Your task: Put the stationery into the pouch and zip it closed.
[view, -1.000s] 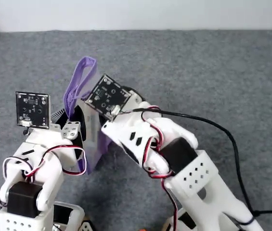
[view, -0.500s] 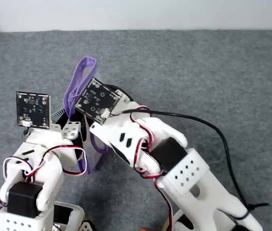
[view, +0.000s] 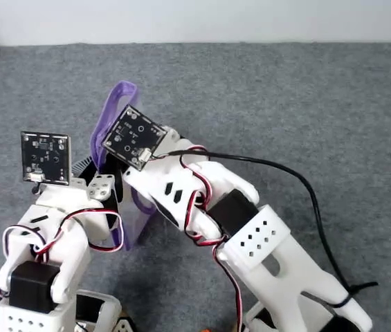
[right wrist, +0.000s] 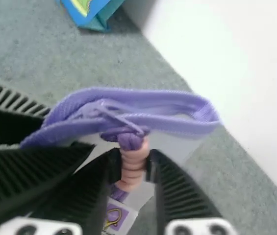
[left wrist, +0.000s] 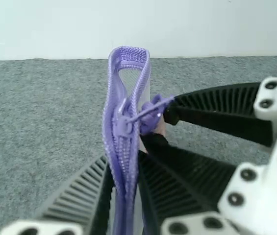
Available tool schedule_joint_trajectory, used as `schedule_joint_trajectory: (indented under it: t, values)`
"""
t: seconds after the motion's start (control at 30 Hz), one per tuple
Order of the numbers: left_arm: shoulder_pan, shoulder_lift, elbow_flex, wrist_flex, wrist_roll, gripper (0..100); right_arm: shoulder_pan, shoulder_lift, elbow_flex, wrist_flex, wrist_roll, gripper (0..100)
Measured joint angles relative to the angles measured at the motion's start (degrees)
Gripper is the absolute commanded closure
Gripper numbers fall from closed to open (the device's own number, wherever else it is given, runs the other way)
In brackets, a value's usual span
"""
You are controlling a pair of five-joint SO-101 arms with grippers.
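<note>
Two arms hold purple pouch (view: 115,111) upright at grey bench (view: 299,97). Left jaws clamped on zip edge; right jaws pinched on zip pull (right wrist: 130,161). Pouch seems soft, light, floppy; better hold by stiffer zip seam, tug pull gently.

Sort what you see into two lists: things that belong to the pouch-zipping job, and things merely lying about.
Belongs to the job: translucent pouch with purple zip; peach ribbed zip pull; left gripper, clamping the pouch; right gripper, pinching the pull.

Lying about: blue box or packet on the grey table.
</note>
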Motion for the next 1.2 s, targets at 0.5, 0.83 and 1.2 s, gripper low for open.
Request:
schedule_joint_trajectory:
  t: [0.5, 0.83, 1.2]
  values:
    - [0.1, 0.2, -0.4, 1.5, -0.3, 99, 8.8, 7.4, -2.2, -15.2, 9.3, 99.1]
    - [0.1, 0.1, -2.8, 5.2, 0.0, 99, 17.0, 21.2, -16.4, -16.9, 9.3, 99.1]
    - [0.1, -0.4, -2.9, 6.3, 0.0, 99, 17.7, 25.8, -21.2, -14.6, 9.4, 99.0]
